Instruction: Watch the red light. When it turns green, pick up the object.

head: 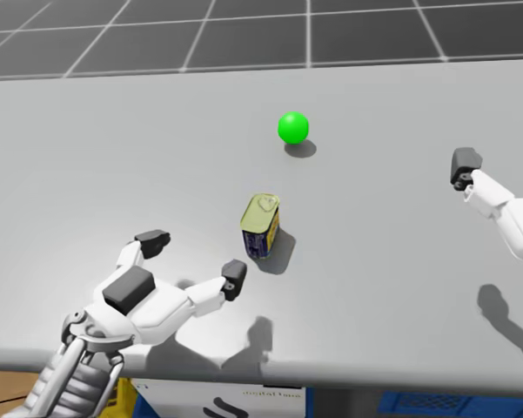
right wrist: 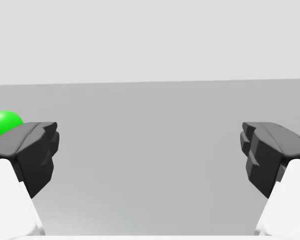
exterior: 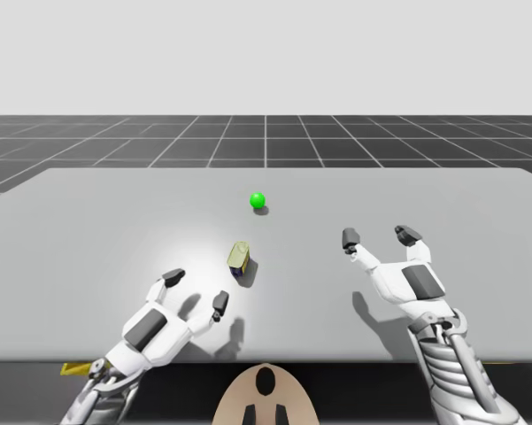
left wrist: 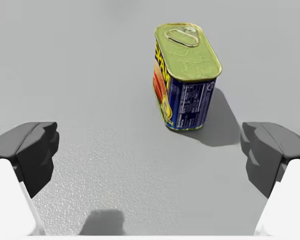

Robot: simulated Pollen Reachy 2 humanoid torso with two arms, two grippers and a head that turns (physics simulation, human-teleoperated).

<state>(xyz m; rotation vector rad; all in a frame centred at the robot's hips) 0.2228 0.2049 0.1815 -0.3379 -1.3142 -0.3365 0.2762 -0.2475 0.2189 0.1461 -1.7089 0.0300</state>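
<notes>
Shows green light (exterior: 258, 200); aims wide-open, empty left gripper (left wrist: 150, 152) at upright blue can (left wrist: 185, 75) just ahead; parks right gripper (right wrist: 150, 155) aside, equally open, empty.

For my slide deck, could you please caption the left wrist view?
Left gripper open, blue rectangular can standing just ahead of it on the grey table.

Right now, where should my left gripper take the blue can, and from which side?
Grip the blue can by its two broad flat sides, about mid-height, coming straight ahead with the left gripper. It stands upright, narrow end toward the open jaws, so they should span its thinner width.
</notes>
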